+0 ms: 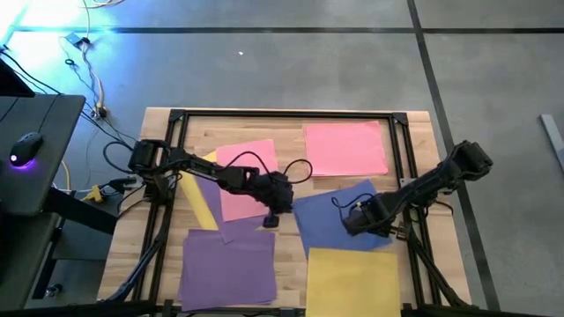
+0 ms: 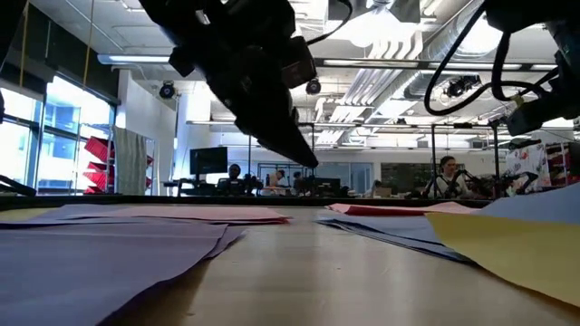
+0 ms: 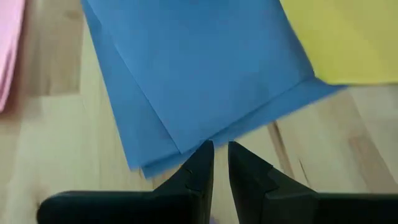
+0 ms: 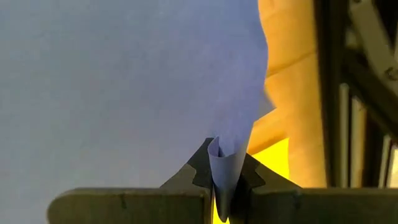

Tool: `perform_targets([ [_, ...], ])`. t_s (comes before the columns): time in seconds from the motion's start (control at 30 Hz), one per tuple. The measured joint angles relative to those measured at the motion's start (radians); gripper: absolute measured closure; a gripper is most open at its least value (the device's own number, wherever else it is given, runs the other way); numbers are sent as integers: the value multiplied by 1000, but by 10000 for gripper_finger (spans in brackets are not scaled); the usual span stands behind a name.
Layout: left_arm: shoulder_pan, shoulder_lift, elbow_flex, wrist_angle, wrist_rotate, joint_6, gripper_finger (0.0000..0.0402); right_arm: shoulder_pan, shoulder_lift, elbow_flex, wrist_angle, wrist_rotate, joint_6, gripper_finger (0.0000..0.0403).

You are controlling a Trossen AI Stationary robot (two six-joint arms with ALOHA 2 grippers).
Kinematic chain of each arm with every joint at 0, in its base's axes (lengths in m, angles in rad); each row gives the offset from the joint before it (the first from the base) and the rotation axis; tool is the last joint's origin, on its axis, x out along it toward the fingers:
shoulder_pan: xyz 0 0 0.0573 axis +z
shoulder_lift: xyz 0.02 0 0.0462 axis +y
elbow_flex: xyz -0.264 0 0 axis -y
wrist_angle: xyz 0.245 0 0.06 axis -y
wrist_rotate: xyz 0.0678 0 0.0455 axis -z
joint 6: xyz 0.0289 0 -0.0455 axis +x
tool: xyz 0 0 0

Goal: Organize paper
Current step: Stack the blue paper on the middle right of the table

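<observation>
High view shows thin square coloured paper sheets spread over the pale wooden table (image 1: 167, 123): a pink sheet (image 1: 345, 148) at the far side, a second pink sheet (image 1: 247, 180) near the middle, purple sheets (image 1: 227, 269) and a yellow sheet (image 1: 352, 282) along the near edge, and blue sheets (image 1: 330, 216) between them.

The right gripper (image 4: 227, 180) is clamped on the edge of a blue sheet, which curls up between its fingers. The left gripper (image 3: 221, 165) hovers just short of the blue stack's corner, fingers nearly together and holding nothing.

These sheets look very light, limp and slippery, likely to slide over each other and crease if squeezed hard. An edge or corner lifted off the wood is probably the best hold, though how many blue sheets overlap is hard to tell.
</observation>
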Motion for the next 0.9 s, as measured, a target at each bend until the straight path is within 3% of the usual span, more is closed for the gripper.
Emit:
perform_targets([
  [0.3, -1, 0, 0, -54, 11, 83, 376, -84, -70, 0, -51, 69, -12, 403],
  [0.67, -20, 28, 0, 12, 62, 84, 376, -92, -97, 1, -142, 55, -8, 403],
  [0.9, -31, 90, 0, 22, 44, 85, 376, -113, -97, 1, -93, 45, -1, 403],
])
